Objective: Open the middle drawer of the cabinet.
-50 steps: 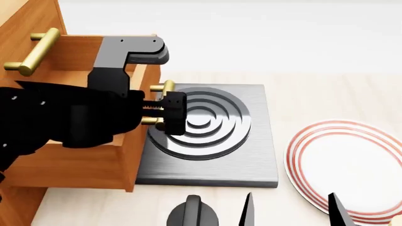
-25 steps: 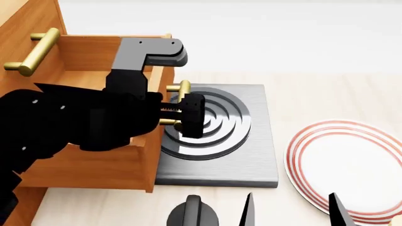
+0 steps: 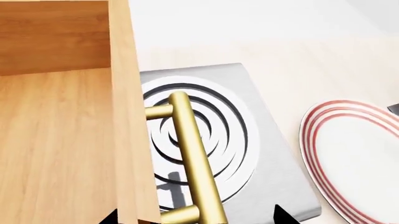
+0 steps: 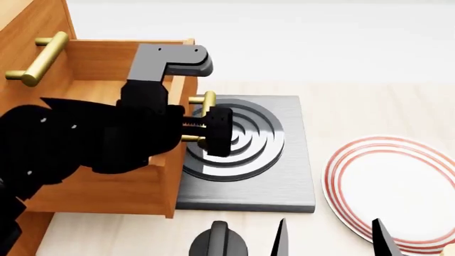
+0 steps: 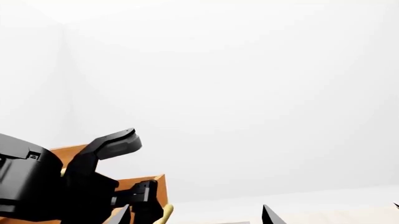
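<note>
Left tool (image 4: 211, 127) open around middle drawer (image 4: 106, 176) handle (pale wooden floor (image 4: 370, 112)).

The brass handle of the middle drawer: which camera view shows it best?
The left wrist view: the brass handle fills the picture, bar and both posts clear. In the head view the left tool hides most of it. The right wrist view shows only its tip.

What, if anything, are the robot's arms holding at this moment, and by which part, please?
The left gripper holds nothing, jaws open around the middle drawer's brass bar handle. The right gripper holds nothing, jaws open.
</note>
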Controlling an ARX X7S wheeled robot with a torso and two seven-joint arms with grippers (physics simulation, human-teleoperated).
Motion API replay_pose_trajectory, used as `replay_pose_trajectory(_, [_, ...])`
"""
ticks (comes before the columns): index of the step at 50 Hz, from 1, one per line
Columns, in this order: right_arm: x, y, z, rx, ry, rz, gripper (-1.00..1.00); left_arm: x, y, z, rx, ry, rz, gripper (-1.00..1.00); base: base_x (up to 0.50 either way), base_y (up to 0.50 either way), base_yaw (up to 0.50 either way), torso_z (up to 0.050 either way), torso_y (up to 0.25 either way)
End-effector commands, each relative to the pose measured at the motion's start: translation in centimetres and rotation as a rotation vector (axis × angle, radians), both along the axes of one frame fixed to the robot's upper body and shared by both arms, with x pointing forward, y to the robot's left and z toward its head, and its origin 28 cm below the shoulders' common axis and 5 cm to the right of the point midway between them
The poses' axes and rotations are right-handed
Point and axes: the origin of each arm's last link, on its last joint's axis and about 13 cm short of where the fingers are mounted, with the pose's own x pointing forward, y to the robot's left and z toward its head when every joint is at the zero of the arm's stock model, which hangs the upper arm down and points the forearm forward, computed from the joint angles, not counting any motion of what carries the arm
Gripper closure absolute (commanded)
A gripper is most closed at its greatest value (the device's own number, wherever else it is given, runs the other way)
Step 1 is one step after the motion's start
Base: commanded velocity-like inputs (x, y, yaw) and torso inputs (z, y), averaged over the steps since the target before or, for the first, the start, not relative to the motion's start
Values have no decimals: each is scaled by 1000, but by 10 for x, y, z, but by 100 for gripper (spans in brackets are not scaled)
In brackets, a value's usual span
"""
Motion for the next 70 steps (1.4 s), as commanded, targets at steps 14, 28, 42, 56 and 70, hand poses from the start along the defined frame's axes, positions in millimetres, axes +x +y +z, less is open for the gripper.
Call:
replay_pose_trajectory(14, [0, 0, 0, -1, -1, 0, -100, 4, -4, 19, -173, -232, 25, -100, 0, 0, 0, 0, 0])
replay_pose_trajectory(28, [0, 0, 0, 0, -1, 0, -100, 5, -5, 17, -161, -244, 21, -100, 0, 0, 0, 0, 0])
replay_pose_trajectory(42, [0, 0, 0, -1, -2, 1, -100, 4, -5, 22, -138, -349, 2, -100, 0, 0, 0, 0, 0])
replay_pose_trajectory(56, [0, 0, 1, 0, -2, 0, -100, 3, -5, 24, -121, -420, -10, -100, 0, 0, 0, 0, 0])
replay_pose_trajectory(70, [0, 0, 1, -1, -2, -1, -100, 1, -6, 27, -123, -489, -18, -100, 0, 0, 0, 0, 0])
